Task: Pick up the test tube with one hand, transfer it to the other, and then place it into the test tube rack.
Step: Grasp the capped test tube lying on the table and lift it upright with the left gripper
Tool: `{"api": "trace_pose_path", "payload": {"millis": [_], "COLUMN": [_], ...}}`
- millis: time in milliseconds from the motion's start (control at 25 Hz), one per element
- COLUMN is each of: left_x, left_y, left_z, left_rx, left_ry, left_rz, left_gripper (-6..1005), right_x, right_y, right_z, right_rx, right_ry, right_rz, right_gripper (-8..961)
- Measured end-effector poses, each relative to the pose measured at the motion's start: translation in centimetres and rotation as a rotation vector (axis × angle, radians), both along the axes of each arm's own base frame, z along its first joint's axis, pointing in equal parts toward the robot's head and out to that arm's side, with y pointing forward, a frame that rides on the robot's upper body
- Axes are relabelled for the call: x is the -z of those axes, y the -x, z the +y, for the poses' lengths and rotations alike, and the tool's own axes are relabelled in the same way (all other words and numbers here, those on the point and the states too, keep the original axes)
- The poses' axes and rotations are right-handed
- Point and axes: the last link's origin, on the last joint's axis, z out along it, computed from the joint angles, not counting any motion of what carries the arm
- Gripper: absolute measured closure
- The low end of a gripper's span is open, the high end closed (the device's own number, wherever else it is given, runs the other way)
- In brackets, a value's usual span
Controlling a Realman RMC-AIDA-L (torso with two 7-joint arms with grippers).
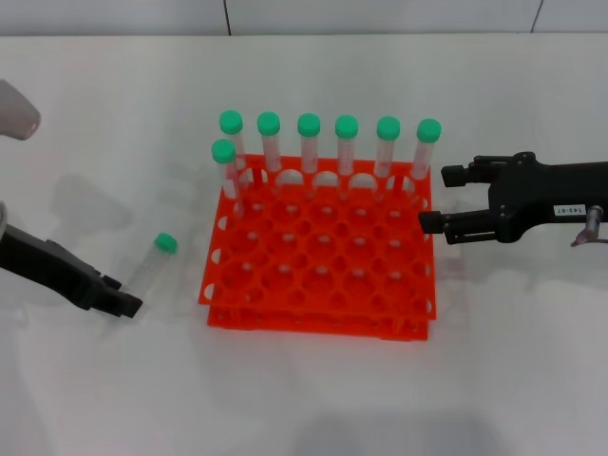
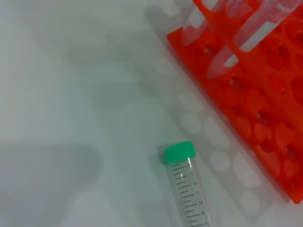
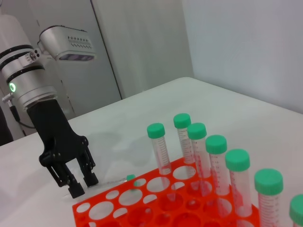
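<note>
nearest to us, low on the left, we see our left gripper (image 1: 125, 302) down by the white surface (image 1: 114, 399), its fingers (image 3: 75, 190) parted a little and holding nothing, tips right by the bottom end of the test tube (image 1: 152, 263). the tube lies flat on the surface, apart from the rack, its green cap pointing away from us; in the left wrist view it (image 2: 187, 189) shows its printed scale, with the rack's edge close beside it. next comes the test tube rack (image 1: 318, 271), orange-red, standing in the middle of the surface. seven other green-capped tubes (image 1: 347, 147) stand upright in it: six along the far row and one a row nearer at the left end. over on the right, level with the rack's far corner, our right gripper (image 1: 437, 198) hovers just beside the rack, its fingers spread wide and empty.
</note>
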Motion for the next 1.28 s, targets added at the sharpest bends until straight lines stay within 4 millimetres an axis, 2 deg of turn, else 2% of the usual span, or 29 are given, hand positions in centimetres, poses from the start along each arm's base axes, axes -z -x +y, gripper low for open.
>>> {"api": "trace_pose_path", "payload": {"millis": [1280], "left_x": [0.3], "left_y": [0.16], "left_z": [0.43], "left_rx": [-0.031], "left_ry": [0.009], "left_rz": [0.038], "left_gripper": [555], "right_x": [-0.03], "right_y": [-0.04], "right_z": [0.12], "right_rx": [0.002], "right_ry": [-0.009], "right_rz": [-0.003], "right_gripper": [141]}}
